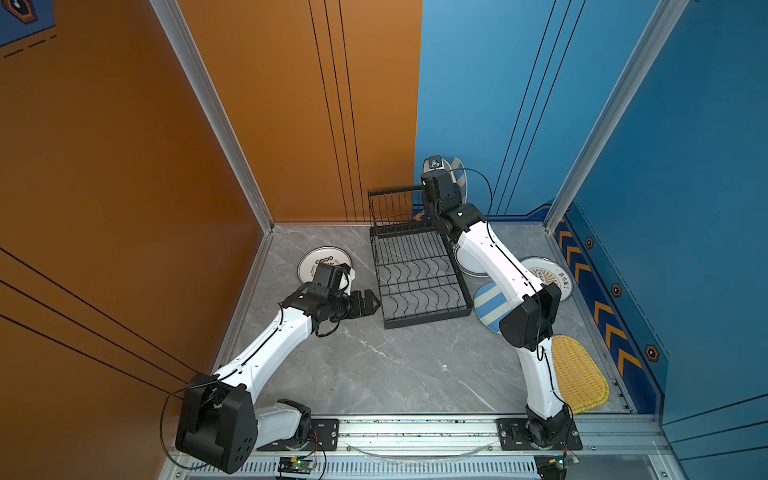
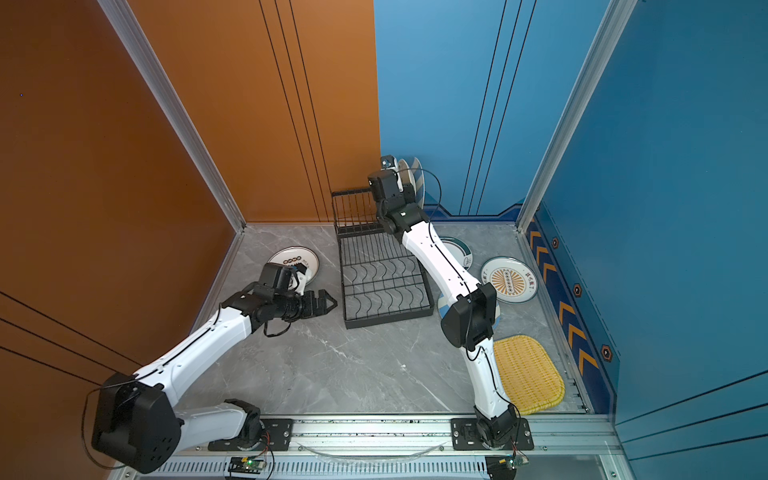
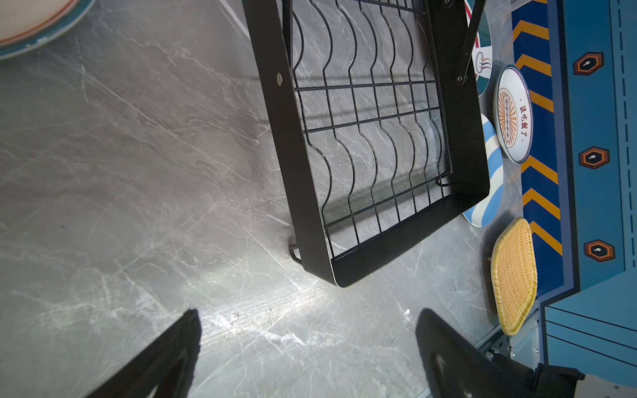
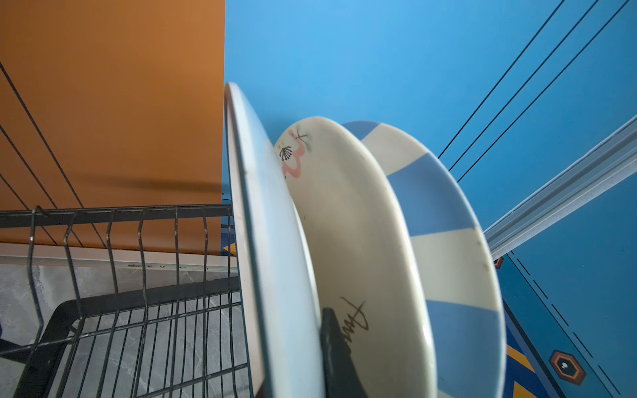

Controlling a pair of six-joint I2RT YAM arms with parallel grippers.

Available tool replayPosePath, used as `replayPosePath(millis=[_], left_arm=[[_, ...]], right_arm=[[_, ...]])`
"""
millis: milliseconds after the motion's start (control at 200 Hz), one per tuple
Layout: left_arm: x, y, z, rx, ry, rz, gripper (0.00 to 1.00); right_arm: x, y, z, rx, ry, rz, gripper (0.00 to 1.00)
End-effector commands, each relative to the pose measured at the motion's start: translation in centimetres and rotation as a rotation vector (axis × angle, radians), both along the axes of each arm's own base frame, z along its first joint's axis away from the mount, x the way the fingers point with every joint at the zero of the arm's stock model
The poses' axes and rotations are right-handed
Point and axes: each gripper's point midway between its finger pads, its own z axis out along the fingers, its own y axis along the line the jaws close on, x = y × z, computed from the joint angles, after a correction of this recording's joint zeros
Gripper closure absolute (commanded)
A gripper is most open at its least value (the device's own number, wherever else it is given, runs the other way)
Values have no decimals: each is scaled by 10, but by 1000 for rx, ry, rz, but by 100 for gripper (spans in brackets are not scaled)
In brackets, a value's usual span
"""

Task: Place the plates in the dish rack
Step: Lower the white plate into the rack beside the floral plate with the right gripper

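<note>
Left hand spread — dish rack (black) near.

Orange wall — blue wall — marble floor

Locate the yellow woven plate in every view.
Top view: yellow woven plate, front right, beside the right arm.
Top view: yellow woven plate, same spot.
Left wrist: yellow woven plate, beyond the dish rack, near the blue wall.
Right wrist: not shown.
Shared landmark: dish rack.

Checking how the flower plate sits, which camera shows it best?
Right wrist view: the flower plate stands on edge between a white plate and a striped plate. Both top views show only rim slivers behind the right arm. The left wrist view misses it.
</note>
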Motion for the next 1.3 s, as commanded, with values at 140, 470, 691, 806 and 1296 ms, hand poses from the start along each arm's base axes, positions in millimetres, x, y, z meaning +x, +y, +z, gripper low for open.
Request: replayPosePath(millis=[140, 470, 691, 806, 1296], left_arm=[[-7, 8, 0, 14, -5, 17, 2], [-11, 11, 1, 13, -12, 31, 2], [-12, 14, 1, 20, -20, 45, 2], [-13, 16, 0, 25, -18, 53, 2], [8, 78, -9, 41, 5, 267, 0]], right_arm=[[-12, -10, 22, 32, -35, -15, 82], [-25, -5, 31, 34, -37, 10, 73], [-48, -9, 58, 57, -66, 29, 64], [-58, -10, 60, 70, -60, 41, 59], [-116, -17, 60, 169, -3, 102, 37]])
